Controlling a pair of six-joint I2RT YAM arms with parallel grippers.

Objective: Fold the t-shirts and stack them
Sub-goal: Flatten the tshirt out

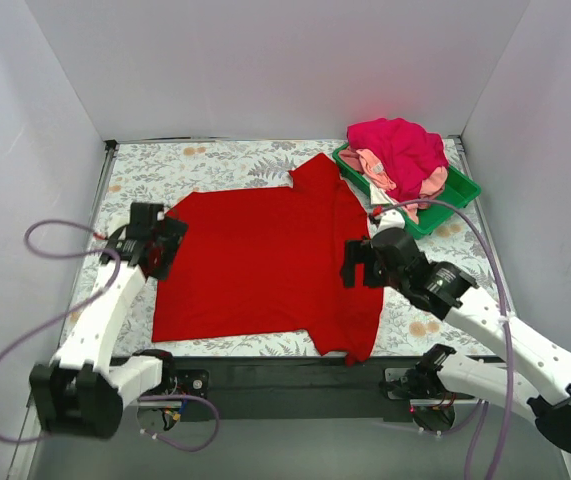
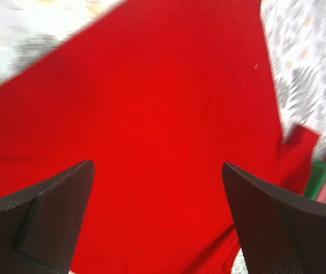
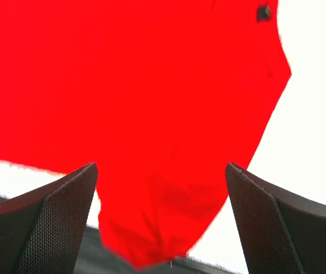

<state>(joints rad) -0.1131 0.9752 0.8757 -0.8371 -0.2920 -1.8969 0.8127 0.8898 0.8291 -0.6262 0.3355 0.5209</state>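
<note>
Flat across the middle of the table [image 1: 215,160] lies the large red t-shirt [image 1: 265,265], spread open on the floral-patterned surface. One sleeve reaches toward the far right, and the other droops over the near edge on the right. The remaining shirts sit heaped in a green tray [image 1: 462,190] at the far right corner: a magenta t-shirt [image 1: 400,145] on top, light pink cloth [image 1: 431,184] under it, and a bit of white cloth [image 1: 391,215] spilling over the tray's near rim. The left pincer [image 1: 168,247] sits at the red shirt's left edge with its fingers [image 2: 48,220] spread wide and only red fabric showing between them. They grip nothing. The right pincer [image 1: 353,265] is at the shirt's right side, over the cloth. Its fingers [image 3: 43,225] are likewise parted, with the red sleeve visible through the gap and no cloth caught between them.
</note>
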